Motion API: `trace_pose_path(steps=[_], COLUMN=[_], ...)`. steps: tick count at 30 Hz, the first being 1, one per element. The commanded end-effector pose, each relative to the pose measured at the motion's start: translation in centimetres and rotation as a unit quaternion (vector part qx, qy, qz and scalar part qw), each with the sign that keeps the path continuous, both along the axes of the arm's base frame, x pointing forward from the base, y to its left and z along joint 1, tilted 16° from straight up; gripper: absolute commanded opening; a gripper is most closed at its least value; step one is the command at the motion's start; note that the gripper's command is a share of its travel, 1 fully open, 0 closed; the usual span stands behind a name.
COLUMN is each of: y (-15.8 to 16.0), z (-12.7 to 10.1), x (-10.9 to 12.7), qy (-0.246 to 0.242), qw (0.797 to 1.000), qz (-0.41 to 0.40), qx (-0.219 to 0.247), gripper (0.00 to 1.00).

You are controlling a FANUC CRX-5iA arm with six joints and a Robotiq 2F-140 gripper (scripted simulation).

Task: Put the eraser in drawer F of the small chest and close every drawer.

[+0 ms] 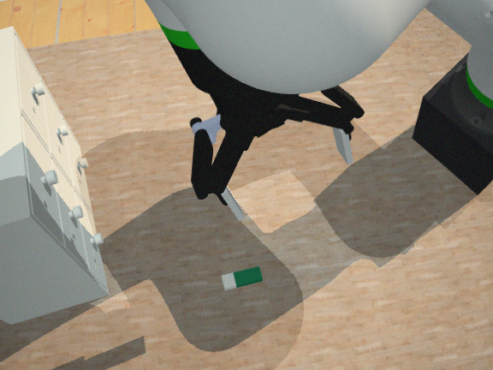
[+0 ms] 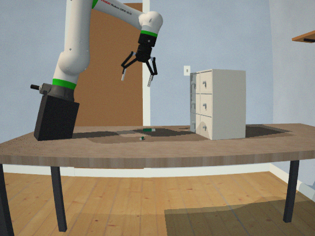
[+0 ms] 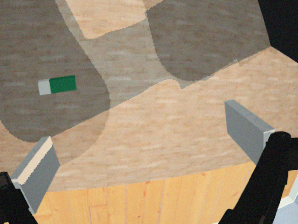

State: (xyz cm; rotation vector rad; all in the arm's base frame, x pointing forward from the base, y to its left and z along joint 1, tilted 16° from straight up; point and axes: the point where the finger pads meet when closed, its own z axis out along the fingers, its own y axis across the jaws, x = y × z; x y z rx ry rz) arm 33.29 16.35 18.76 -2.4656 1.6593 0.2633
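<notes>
The eraser (image 1: 241, 278) (image 2: 148, 130) (image 3: 57, 85), green with a white end, lies flat on the table in front of the chest. The small chest (image 1: 47, 265) (image 2: 229, 104) is cream-white and stands upright, with several knobbed drawers in two columns. They all look pushed in. The letters on the drawers cannot be read, so I cannot tell which is F. My gripper (image 1: 296, 191) (image 2: 135, 82) (image 3: 138, 135) is wide open and empty. It hangs high above the table, well above the eraser and off to one side of it, between the robot base and the chest.
A small green and white object (image 2: 141, 138) lies on the table nearer the exterior camera than the eraser. The robot's black base block (image 1: 445, 141) (image 2: 56, 117) stands on the table, across from the chest's drawer fronts. A wall shelf (image 2: 306, 36) is at the far right.
</notes>
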Motion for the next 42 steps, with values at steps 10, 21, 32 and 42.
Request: trace_pose_path(steps=[10,21,32,42], y=[0.0,-1.5,-11.4,-21.7], z=[0.0,0.8,5.4,9.4], x=[0.0,1.4,7.2,9.5], qy=[0.000,-0.009,-0.056,-0.097], qw=[1.000,1.000,0.996,0.987], qz=[0.000,-0.011,-0.073,-0.127], qx=[0.000,0.002,0.003,-0.010], gripper=[1.00,1.00,1.00,1.00])
